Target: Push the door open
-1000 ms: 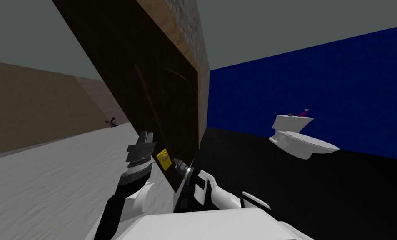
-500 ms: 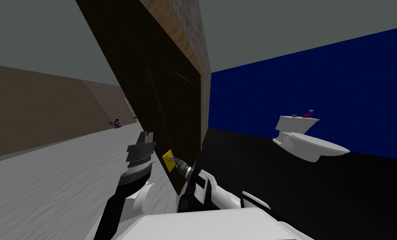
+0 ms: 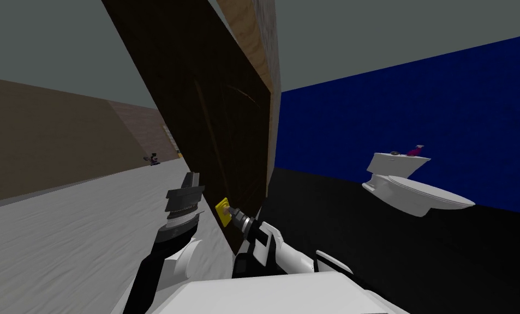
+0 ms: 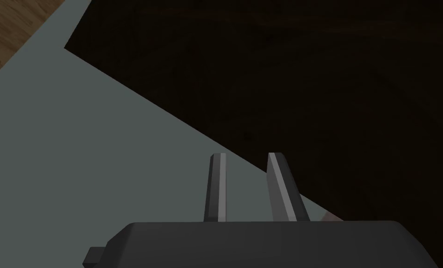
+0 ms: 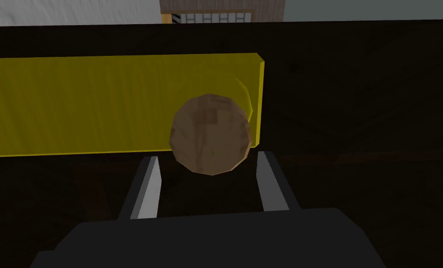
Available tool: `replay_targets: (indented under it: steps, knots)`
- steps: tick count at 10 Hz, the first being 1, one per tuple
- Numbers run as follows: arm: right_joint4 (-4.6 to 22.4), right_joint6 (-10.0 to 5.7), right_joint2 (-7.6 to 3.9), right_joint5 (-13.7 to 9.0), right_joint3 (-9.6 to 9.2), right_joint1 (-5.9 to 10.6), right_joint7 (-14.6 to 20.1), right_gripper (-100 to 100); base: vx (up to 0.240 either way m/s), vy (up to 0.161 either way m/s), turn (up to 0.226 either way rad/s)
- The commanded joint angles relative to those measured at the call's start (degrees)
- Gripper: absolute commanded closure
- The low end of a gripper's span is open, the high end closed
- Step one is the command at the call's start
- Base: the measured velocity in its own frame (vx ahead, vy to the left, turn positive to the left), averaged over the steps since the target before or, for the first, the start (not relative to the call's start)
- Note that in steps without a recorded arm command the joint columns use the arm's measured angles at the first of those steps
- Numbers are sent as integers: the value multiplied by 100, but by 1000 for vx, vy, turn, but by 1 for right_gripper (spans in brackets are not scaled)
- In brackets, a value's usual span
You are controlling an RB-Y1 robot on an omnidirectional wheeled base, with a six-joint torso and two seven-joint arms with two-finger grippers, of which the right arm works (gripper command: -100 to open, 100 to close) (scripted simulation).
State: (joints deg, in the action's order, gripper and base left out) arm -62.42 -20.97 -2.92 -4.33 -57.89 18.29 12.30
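Right gripper (image 5: 206,157) spread wide, brown knob (image 5: 210,134) at its fingertips, on yellow plate (image 5: 99,104) near edge of dark door (image 3: 209,109) | left gripper (image 4: 246,156) open alongside.

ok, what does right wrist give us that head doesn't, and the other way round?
Right wrist only: the knob's round brown face up close, and the right gripper's fingers open, one on each side of it, not pressing it.
Head only: the left gripper beside the door, a white toilet by a blue wall, and a black area under the toilet.
Both: dark door, yellow plate, knob, right gripper at the knob.
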Motion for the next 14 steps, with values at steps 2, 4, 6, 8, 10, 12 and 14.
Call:
replay_targets:
  steps: [2, 4, 6, 8, 10, 12, 14]
  knots:
    - [-1, 0, -5, 0, -1, -2, 1, 100, -12, -31, 3]
    - [-1, 0, -5, 0, -1, -2, 1, 100, -6, -13, -1]
    - [28, 17, -58, -1, 142, -23, -42, -100, -67, -16, -70]
    - [57, 35, 1, -1, 290, -44, -86, -100, -238, -110, -99]
    - [155, 18, -35, 0, 290, 9, -80, -100, -40, 20, 22]
    - [175, 30, -36, 3, 314, 19, -88, -100, 78, 128, 14]
    - [207, 48, -2, 7, 353, 35, -101, -100, 107, 158, 26]
